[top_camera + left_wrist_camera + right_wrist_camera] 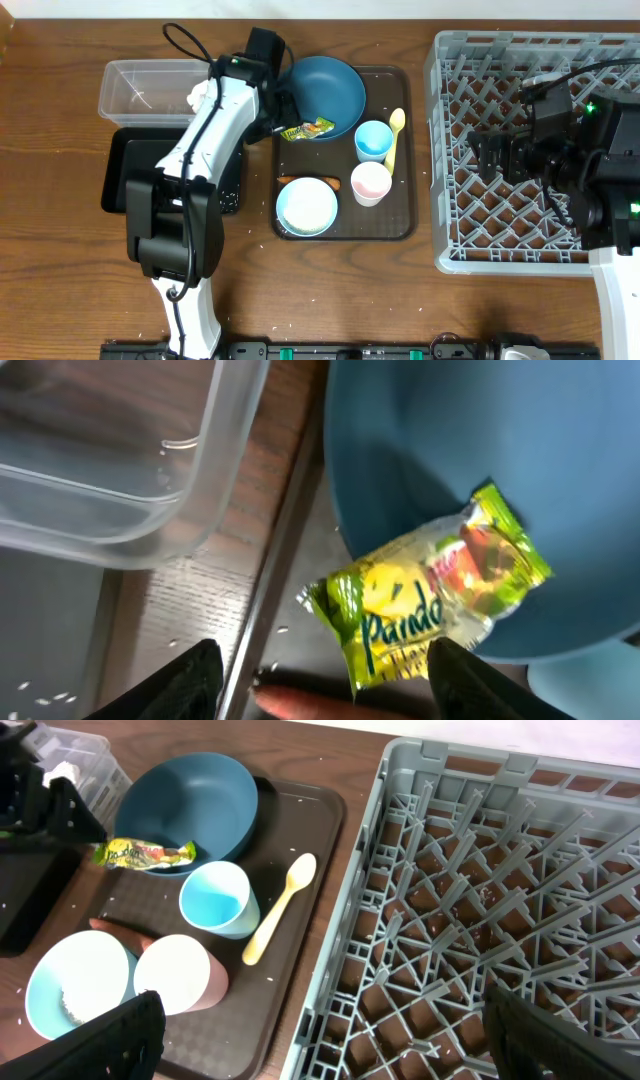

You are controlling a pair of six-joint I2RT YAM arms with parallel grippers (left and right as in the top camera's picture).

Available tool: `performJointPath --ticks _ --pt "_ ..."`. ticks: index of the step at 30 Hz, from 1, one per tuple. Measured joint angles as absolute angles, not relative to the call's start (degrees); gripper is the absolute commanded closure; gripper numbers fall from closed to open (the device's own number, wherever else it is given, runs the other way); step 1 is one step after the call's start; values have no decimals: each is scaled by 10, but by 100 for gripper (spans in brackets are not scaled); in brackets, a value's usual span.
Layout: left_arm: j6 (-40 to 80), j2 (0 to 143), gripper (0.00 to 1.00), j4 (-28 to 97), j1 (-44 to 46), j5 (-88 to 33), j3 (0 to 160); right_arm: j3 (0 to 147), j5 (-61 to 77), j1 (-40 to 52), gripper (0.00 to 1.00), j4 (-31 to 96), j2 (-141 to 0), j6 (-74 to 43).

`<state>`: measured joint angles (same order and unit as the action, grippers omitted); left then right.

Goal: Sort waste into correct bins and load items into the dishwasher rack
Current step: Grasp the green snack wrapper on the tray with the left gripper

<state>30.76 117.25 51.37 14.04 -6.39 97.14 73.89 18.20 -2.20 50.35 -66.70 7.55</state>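
the left gripper [330,678] hangs wide open over the yellow-green wrapper [430,600], holding nothing. the wrapper leans on the rim of the dark-blue bowl [480,430], near the clear tub [100,450], so a pinch looks set up. the right gripper [320,1040], also spread and empty, hovers over the rack [520,870]. the brown tray [398,215] carries 2 bowls counting the pale-blue bowl [306,207], 2 cups (light-blue cup [373,141], pink cup [370,184]), 1 spoon [394,137] and 1 carrot [310,180].
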Motion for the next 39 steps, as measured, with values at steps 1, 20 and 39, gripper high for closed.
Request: performJointPath --ticks 1,20,39 --pt "313 1173 31 504 140 -64 963 739 182 -22 1 503 -667 76" --pt "337 1181 32 421 149 -60 932 739 182 -22 1 504 -667 76" --pt "347 1197 75 418 162 -60 932 739 182 -22 1 504 -667 76"
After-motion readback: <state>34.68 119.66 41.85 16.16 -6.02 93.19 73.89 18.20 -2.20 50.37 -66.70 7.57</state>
